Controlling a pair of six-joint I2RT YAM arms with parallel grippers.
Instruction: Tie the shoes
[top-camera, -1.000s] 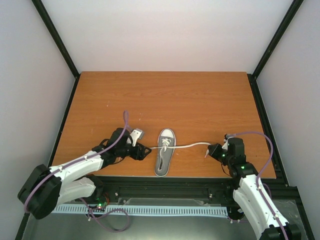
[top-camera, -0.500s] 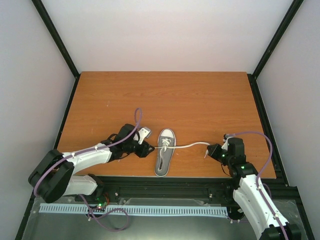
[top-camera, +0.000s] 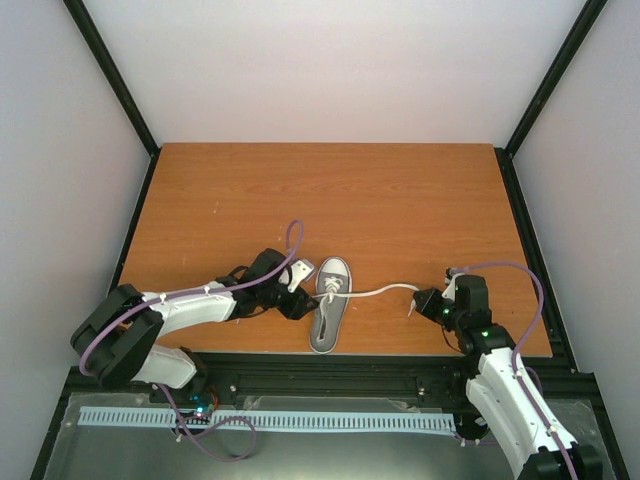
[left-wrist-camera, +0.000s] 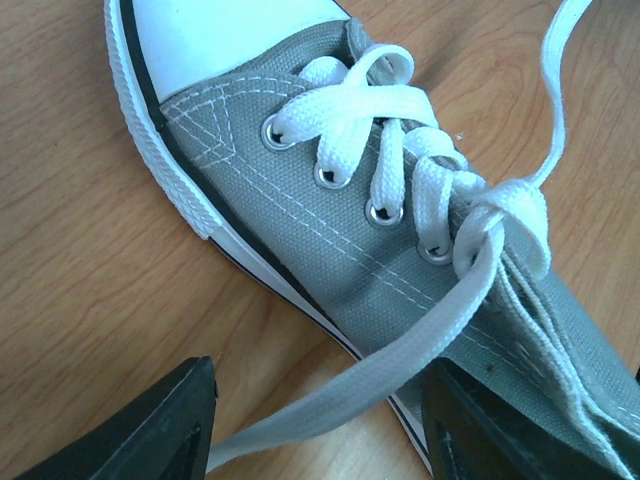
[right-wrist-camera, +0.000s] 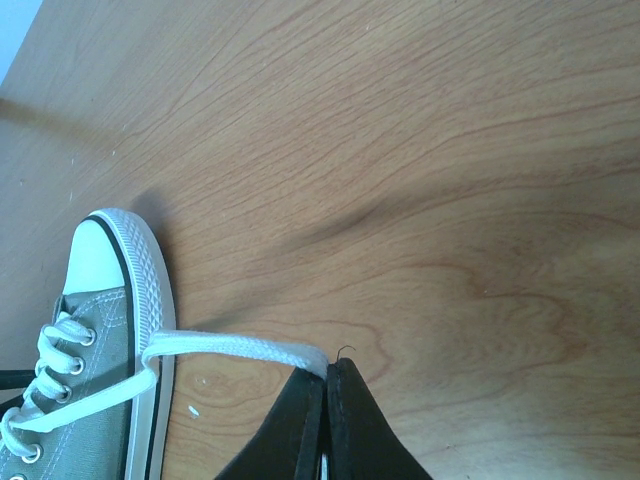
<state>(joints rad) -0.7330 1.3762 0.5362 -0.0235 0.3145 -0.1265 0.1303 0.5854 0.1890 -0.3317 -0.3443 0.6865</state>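
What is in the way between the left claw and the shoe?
Nothing that I can see. The left claw is open right beside the shoe, and a white lace from it runs between the claw's fingers.

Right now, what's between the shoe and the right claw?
One white lace runs over bare table from the shoe to the right claw, clearest from above.
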